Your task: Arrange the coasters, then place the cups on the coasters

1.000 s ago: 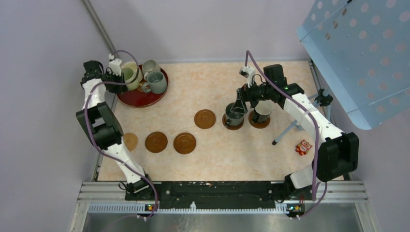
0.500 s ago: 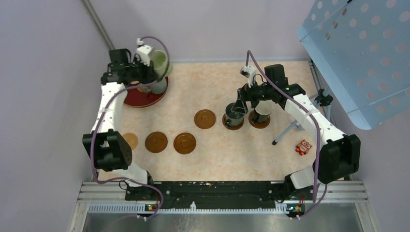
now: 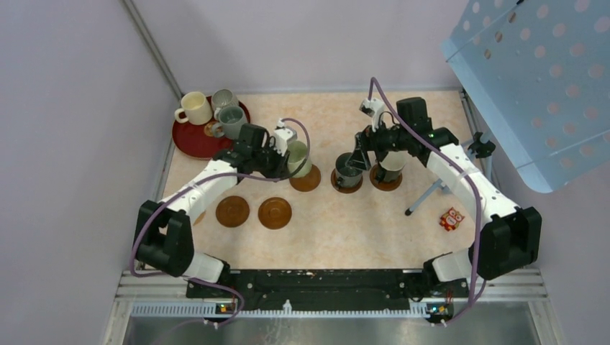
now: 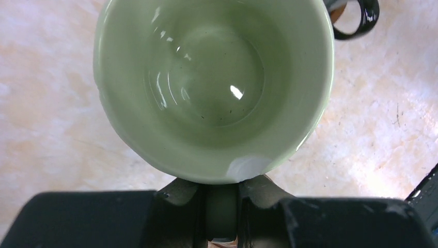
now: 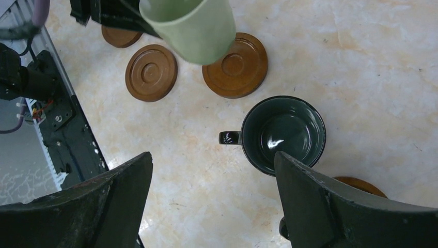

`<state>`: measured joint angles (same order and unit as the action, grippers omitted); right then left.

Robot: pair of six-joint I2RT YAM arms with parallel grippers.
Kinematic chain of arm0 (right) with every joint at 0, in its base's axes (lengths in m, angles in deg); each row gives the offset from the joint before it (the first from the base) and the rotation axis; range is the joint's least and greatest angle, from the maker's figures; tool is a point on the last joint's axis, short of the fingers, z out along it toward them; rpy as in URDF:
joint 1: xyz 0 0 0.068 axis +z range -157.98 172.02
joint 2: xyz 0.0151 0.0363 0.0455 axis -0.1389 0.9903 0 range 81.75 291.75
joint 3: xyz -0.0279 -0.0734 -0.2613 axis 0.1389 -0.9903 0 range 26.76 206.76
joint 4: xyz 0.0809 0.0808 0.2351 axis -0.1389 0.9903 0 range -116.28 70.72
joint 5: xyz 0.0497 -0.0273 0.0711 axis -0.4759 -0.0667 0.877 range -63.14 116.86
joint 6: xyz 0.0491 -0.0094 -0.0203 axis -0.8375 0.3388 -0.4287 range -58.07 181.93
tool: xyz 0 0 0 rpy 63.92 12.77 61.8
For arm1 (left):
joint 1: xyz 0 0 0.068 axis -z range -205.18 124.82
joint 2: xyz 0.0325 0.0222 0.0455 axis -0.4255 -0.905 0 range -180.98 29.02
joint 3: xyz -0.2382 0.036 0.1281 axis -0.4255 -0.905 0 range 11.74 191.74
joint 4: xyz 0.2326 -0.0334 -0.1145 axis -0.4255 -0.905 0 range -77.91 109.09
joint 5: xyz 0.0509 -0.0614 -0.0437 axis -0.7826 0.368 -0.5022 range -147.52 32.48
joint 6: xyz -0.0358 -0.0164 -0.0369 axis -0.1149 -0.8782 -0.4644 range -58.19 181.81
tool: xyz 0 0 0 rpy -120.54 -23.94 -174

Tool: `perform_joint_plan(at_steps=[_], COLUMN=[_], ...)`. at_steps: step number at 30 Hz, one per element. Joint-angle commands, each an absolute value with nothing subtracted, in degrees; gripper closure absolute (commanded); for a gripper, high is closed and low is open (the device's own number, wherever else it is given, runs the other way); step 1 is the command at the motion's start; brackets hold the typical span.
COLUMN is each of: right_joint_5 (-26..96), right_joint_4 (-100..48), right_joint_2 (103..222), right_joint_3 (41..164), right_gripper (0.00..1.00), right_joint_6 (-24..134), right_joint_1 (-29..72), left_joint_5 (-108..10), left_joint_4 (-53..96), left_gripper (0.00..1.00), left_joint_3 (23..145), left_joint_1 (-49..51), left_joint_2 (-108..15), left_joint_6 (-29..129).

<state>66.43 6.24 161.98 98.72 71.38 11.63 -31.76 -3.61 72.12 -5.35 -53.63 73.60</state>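
Note:
My left gripper is shut on the handle of a pale green cup, holding it over the left part of a brown coaster. Two more coasters lie at front left. A dark green cup stands on a coaster. A second cup stands on another coaster just right of it. My right gripper hangs open above the dark green cup with nothing between its fingers.
A dark red tray at the back left holds a cream cup and two grey cups. A small red packet lies at the right. A blue perforated panel overhangs the back right corner.
My left arm has swung from the tray at the back left to the table's middle, carrying the pale green cup over the coaster. The right arm has stayed still.

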Motion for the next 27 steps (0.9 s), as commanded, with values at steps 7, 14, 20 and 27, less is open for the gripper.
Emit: perform_joint_plan(at_steps=[7,14,20,27], right_joint_5=[65.42,64.76,64.64,65.09], right_joint_4=[5.14,5.32,5.15,4.69], right_joint_2=[158.95,158.74,158.75,158.36], right_joint_3=[97.5,97.25,97.16,96.69], right_gripper=[0.14,0.14,0.14,0.14], right_joint_6=[71.61,71.51,71.51,70.99], right_joint_1=[11.1,11.1,11.17,11.13], left_joint_5=[-40.85,-46.89,-49.89,-53.09], left_joint_4=[4.91,6.81,10.12,12.13], left_gripper=[1.0,1.0,1.0,1.0], left_joint_3=[71.08,70.1,67.65,67.5], left_joint_1=[2.26,6.19,8.22,8.67], left_joint_2=[-54.02,-55.44,-56.32,-58.66], left_joint_6=[67.15,65.29,67.06,69.33])
